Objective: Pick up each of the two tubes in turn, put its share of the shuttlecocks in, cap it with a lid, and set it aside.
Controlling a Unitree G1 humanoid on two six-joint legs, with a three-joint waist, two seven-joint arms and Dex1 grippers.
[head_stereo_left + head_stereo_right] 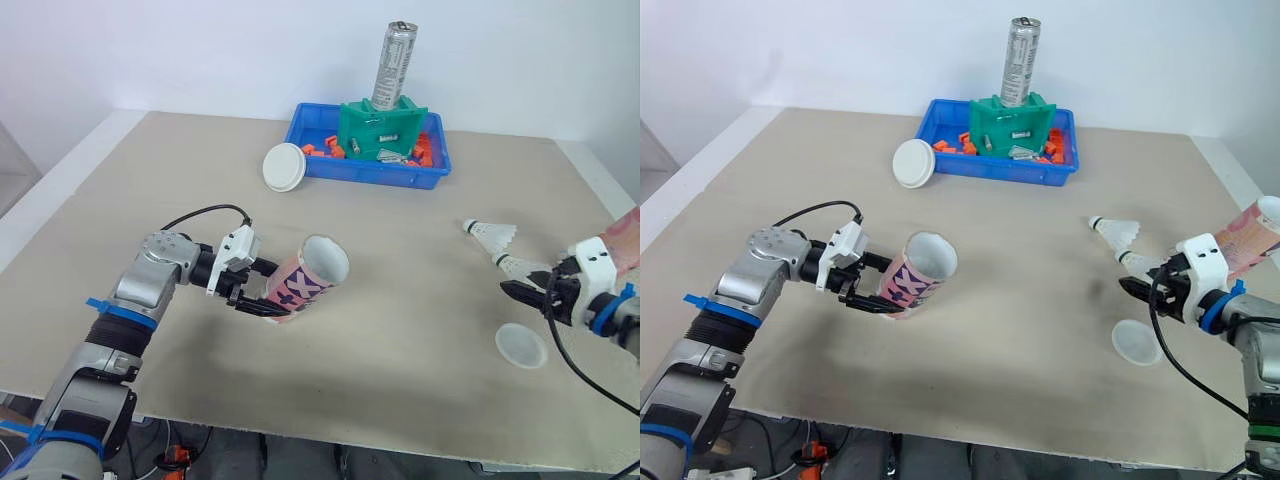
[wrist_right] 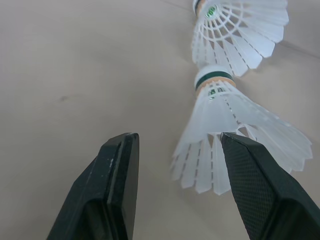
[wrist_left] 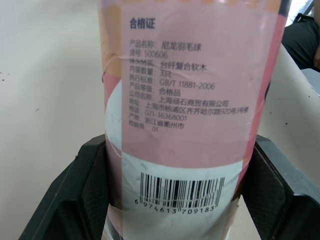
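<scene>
Left wrist view shows the pink cardboard tube with a printed label (image 3: 190, 100) clamped tightly between the two black fingers (image 3: 85, 200) of the left gripper (image 1: 258, 298). From the head camera this tube is held tilted over the beige table (image 1: 400, 320), with its open mouth turned up and toward the right side. The right gripper (image 2: 177, 140) is about half open and has hold of nothing. A white plastic shuttlecock (image 2: 225, 120) lies on the table between its fingers, and a second white shuttlecock (image 2: 240, 30) lies just beyond it. One round white lid (image 1: 521, 346) lies near the right gripper, and another round white lid (image 1: 283, 166) is just beside the blue plastic tray (image 1: 370, 176)
</scene>
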